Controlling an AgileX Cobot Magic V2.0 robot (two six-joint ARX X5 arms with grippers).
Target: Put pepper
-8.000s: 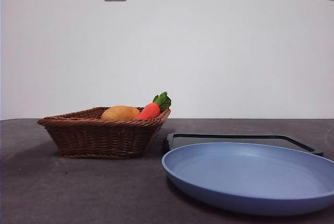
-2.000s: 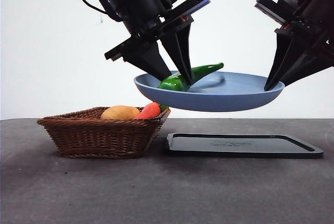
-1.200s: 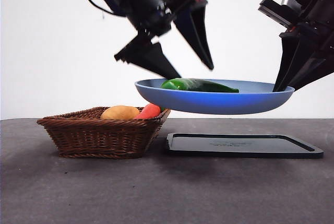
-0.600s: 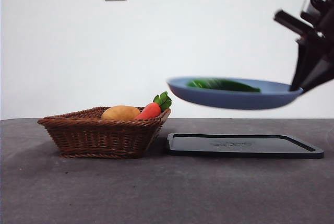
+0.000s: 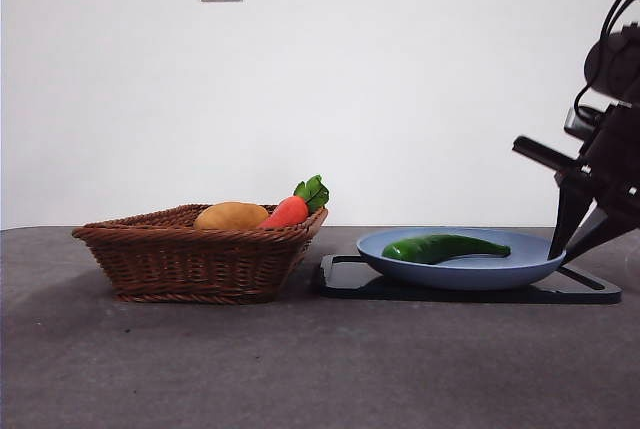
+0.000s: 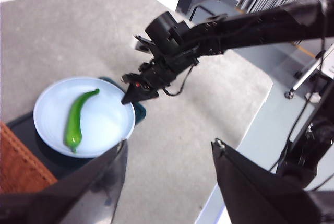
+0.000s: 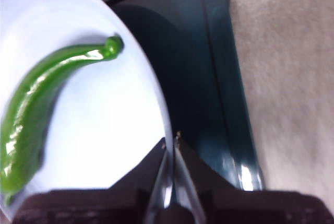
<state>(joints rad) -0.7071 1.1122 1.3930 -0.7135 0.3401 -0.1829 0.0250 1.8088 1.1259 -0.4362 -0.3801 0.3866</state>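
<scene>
Front view: the pepper [image 5: 443,247] lies flat in the blue plate [image 5: 400,262], which sits on the black tray [image 5: 590,292] on the surface, beside the basket [image 5: 190,259]. The right gripper [image 5: 577,239] pinches the plate's right rim.

Left wrist: the left gripper [image 6: 169,153] hangs high, spread wide, empty.

Right wrist: the right gripper's jaws are clamped thin on the plate's edge. The pepper looks glossy, light, probably slippery and apt to roll; mid-body seems the safest hold.
</scene>
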